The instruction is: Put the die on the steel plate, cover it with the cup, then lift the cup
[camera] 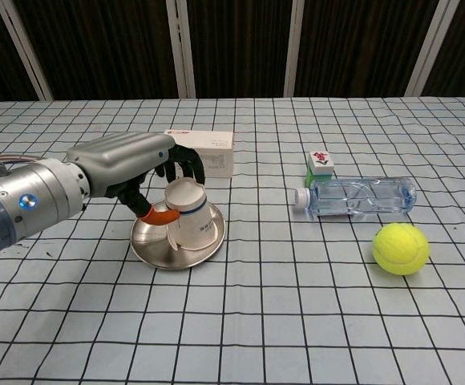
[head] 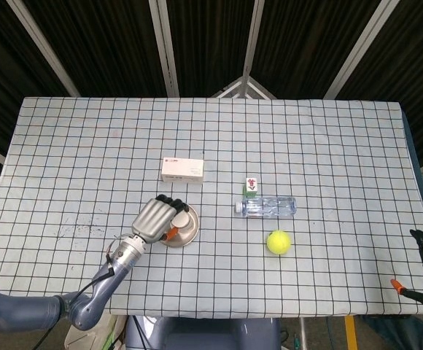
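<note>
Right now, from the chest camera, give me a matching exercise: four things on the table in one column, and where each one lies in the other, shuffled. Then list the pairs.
Things:
1. paper cup
2. tennis ball
3. water bottle
4. white box

Places:
A. lying on its side, just behind the ball
B. behind the steel plate, further from the camera
C. upside down and tilted on the plate, held by the left hand
D. nearest the camera on the right side

Pairs: 1-C, 2-D, 3-A, 4-B
</note>
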Robot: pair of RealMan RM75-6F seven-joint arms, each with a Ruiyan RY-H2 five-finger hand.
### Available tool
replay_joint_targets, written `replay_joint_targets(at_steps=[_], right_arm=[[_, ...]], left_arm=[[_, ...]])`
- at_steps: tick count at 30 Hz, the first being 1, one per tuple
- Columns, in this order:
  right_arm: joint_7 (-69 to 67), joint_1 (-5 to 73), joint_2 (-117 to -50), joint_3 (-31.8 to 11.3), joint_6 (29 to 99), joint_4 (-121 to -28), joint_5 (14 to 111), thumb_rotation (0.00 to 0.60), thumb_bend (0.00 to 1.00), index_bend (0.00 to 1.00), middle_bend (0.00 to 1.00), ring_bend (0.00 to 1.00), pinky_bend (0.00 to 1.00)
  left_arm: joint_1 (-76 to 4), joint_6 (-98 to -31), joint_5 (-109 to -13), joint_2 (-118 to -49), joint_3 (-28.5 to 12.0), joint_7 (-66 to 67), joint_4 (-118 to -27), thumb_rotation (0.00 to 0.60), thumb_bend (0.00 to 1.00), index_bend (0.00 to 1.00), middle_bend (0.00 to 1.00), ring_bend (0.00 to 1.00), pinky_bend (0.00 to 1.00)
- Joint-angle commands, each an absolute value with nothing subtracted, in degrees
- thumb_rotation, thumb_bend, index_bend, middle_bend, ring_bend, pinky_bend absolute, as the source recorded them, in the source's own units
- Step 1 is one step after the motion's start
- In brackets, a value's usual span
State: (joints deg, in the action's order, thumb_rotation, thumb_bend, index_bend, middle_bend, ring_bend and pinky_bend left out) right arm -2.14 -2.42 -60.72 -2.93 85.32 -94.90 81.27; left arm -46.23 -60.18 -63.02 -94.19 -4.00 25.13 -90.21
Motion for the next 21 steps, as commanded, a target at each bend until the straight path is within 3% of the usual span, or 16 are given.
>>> replay_joint_targets(at_steps=[1,12,21], right_arm=[[-2.1,-2.4,-60.7,-2.9,85.4,-94.9,81.3,0.6,0.04,0.11,0.12,0.12,0.05],[-1.8,-2.4,-60.8,-2.9,85.6,-95.1,81.6,0.6,0.04,0.11,0.12,0.12,0.05],[-1.3,-2.4,-60.8,-2.7,85.5,-95.4,81.8,0.6,0.04,0.11,0.12,0.12,0.04]], left_arm=[[-46.1,-57.3,-61.2,-92.1,-3.9,23.6,-93.5,0.6,0.48,0.44,0.43,0.35,0.28],[-46.1,-49.2,-55.3,-84.1,-4.1,17.1,-102.1,0.6,0.48,0.44,0.43,0.35,0.28],[-47.3,-49.1,-54.4,-82.8,-3.8,20.1,-99.5,0.6,0.48,0.44,0.43,0.35,0.28]])
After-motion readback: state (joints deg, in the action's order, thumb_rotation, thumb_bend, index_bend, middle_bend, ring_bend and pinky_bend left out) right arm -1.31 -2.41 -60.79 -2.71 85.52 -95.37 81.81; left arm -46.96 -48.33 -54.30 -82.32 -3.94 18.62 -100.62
